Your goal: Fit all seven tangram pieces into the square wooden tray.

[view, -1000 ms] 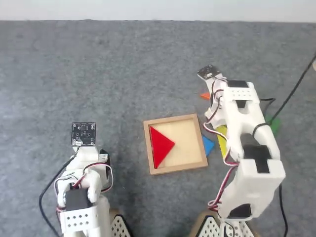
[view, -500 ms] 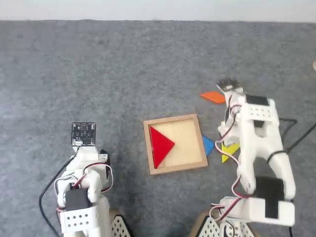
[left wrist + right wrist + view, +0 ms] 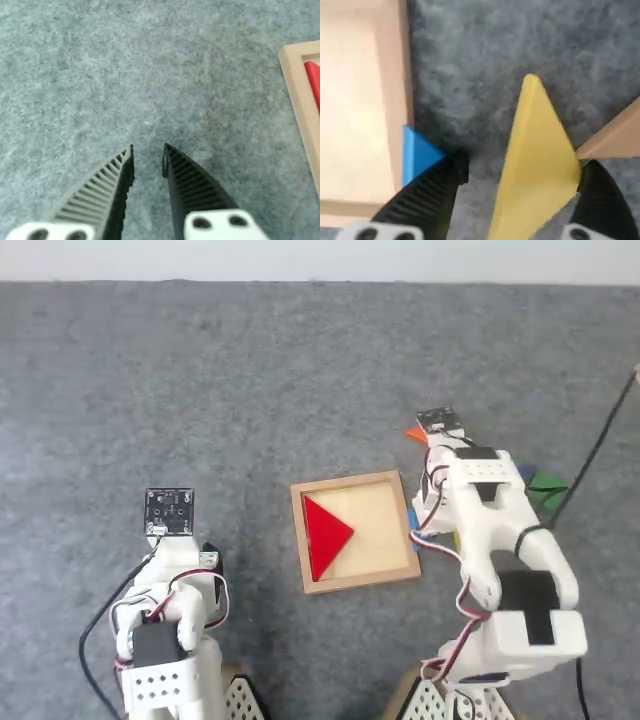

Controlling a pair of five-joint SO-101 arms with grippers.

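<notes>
square wooden tray (image 3: 350, 481) sits near the middle of the grey tabletop (image 3: 200, 370), toward its near edge, with a red triangle (image 3: 324, 530) lying flat inside against the left wall. the right gripper (image 3: 525, 165) hangs low just off the tray's right side, its fingers spread either side of a yellow piece (image 3: 537, 150) on the tabletop. a blue piece (image 3: 417, 152) lies against the outside of the tray's right wall. an orange piece (image 3: 415, 433) and a green piece (image 3: 545, 490) lie farther toward the right edge. the left gripper (image 3: 147, 150), fingers slightly parted and holding nothing, hovers over bare tabletop left of the tray.
</notes>
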